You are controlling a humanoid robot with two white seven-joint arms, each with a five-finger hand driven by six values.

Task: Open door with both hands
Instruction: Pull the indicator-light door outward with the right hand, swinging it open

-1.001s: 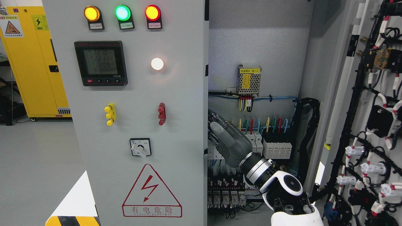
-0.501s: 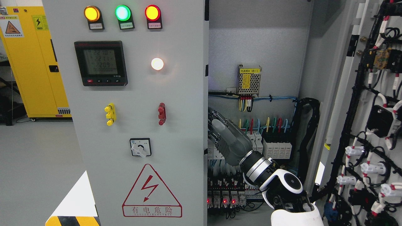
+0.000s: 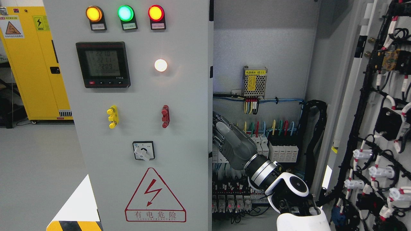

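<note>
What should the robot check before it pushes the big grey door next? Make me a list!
1. Right hand is at the left door's inner edge: ok.
2. Fingers actually gripping that edge: cannot tell, they are hidden behind it.
3. Left hand ready to help: not ok, out of view.
4. Right door swung open: ok.
5. Hand clear of the breakers and wires: cannot tell, it hangs in front of them.
6. Floor by the left door free: ok.
</note>
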